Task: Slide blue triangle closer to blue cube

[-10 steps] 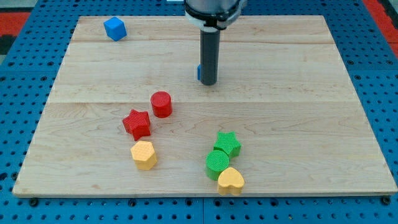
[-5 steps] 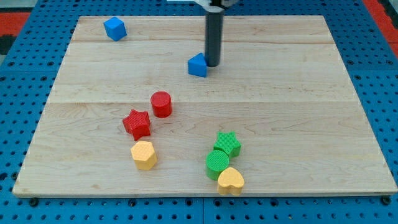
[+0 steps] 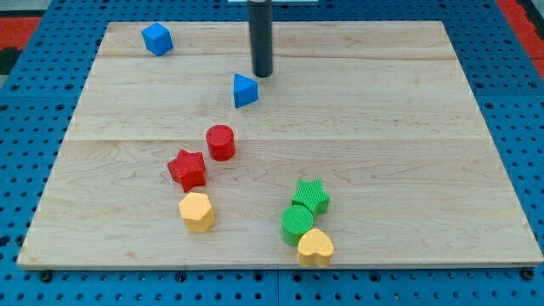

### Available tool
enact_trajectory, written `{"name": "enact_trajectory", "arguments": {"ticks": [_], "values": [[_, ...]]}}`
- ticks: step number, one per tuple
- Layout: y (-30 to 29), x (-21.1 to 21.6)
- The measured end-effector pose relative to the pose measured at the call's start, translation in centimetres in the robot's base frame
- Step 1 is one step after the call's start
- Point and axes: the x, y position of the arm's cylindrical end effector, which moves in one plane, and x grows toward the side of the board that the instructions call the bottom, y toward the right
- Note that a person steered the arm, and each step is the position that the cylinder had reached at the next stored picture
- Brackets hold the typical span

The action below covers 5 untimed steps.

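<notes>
The blue triangle point(image 3: 245, 90) is looking like a small, light, rigid piece that will be sliding readily on the smooth wooden board point(image 3: 408, 127), and likely turning if it is being pushed off-centre, since its faces are slanting. With no pincer on this arm, nothing is being grasped or released; there is only a bare rod, so the block can only be nudged. Judging from here, the best place to press is its flat side facing away from the blue cube point(image 3: 157, 39), low and through the middle.

The triangle is showing as a bright blue wedge with one lit face and one shaded face, its point tilting toward the view's top. It is sitting well apart from the blue cube, toward the view's right and bottom of it. My tip point(image 3: 262, 75) is standing just beside the triangle, on its upper right, apparently not touching it.

Further from the triangle, toward the view's bottom, a red cylinder point(image 3: 221, 142) and a red star point(image 3: 188, 169) are lying clear of the path to the cube.
</notes>
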Motion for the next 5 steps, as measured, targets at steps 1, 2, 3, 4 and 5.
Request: {"name": "enact_trajectory", "arguments": {"ticks": [1,2,3,4,5], "values": [[4.0,1.0],[3.0,3.9],[-3.3,4.5],[-10.9,3.8],[-11.5,5.0]]}}
